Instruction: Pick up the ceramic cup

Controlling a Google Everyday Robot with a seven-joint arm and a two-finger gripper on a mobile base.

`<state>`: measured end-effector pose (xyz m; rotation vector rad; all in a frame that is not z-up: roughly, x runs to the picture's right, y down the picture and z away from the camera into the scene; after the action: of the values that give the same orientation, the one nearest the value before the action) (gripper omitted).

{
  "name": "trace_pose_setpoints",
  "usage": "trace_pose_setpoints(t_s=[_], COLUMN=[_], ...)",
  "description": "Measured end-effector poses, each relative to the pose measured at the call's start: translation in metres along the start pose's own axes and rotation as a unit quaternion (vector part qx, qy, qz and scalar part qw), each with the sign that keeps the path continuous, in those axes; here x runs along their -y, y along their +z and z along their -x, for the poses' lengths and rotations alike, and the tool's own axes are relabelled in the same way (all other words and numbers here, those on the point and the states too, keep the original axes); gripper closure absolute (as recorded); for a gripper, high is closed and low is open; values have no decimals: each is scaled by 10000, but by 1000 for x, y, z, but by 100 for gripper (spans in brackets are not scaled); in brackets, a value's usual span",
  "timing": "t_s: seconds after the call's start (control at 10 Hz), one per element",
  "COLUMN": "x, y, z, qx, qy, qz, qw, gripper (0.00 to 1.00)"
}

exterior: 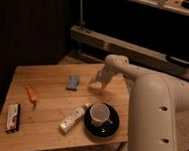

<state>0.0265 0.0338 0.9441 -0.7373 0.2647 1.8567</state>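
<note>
Approach is the step I judge myself to be in. My claw [95, 83] hangs low over the far side of the light wooden table [47, 105], at the end of my white arm, and the cup is not in it. The claw is partly spread.

The small white ceramic cup [100, 113] stands upright on the round black plate [114, 128] near the table's front right edge, well apart from my claw. A slim white bottle [72, 119] lies on its side just beside the plate's left rim; I cannot tell if they touch. A small blue block [73, 82] lies near my claw on its left.

Next, I think, I must carry my claw across the table to a spot above the cup's wide rim. There I would keep it spread enough to take one wall of the cup and come down straight. The bottle leaves little room on that side, so coming from the right or from above seems safer.
</note>
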Motion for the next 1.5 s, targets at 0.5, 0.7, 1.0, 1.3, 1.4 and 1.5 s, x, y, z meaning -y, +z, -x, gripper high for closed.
trace_pose_setpoints(t_s=[0.5, 0.7, 1.0, 1.3, 1.4, 1.5], x=[0, 3, -2, -1, -1, -1], y=[-33, -65, -71, -71, -71, -70], z=[-15, -25, -30, -30, -30, -30], qx=[344, 526, 553, 552, 551, 548], qy=[-163, -192, -240, -236, -234, -235], qz=[-13, 33, 60, 54, 51, 53], qw=[9993, 9984, 9982, 9982, 9982, 9982], gripper=[39, 39, 39, 39, 39, 39])
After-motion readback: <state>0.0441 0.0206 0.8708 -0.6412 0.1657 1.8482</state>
